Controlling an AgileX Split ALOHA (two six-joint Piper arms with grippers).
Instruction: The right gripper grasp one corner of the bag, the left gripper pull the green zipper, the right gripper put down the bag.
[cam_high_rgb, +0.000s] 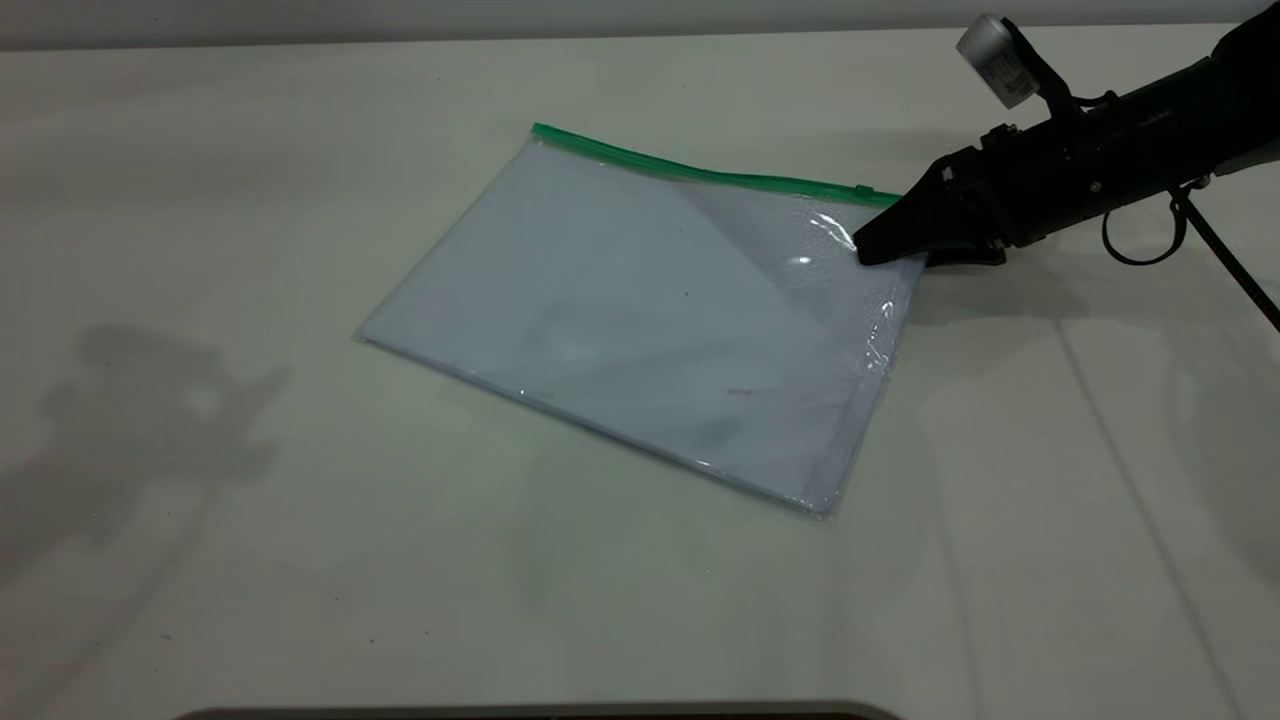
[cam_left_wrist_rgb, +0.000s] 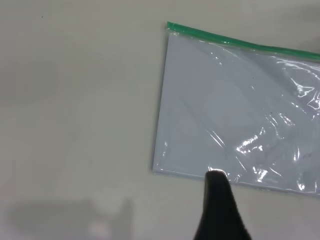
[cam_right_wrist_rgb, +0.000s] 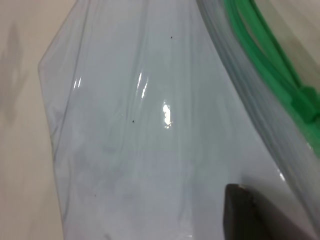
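The bag (cam_high_rgb: 640, 320) is a clear pouch with white paper inside, lying flat on the table with its far right corner lifted a little. The green zipper (cam_high_rgb: 700, 172) runs along its far edge, and the small slider tab (cam_high_rgb: 863, 190) sits near the right end. My right gripper (cam_high_rgb: 880, 248) is closing on that corner beside the slider, with one finger on top of the plastic and the other beneath. In the right wrist view the bag (cam_right_wrist_rgb: 150, 125) and the green zipper (cam_right_wrist_rgb: 250, 45) are close up. My left gripper (cam_left_wrist_rgb: 216, 180) is held high up, away from the zipper (cam_left_wrist_rgb: 240, 42).
The white table (cam_high_rgb: 250, 500) spreads out on all sides of the bag. The right arm's black cable (cam_high_rgb: 1150, 240) loops down beside the arm. Arm shadows fall on the table at the left.
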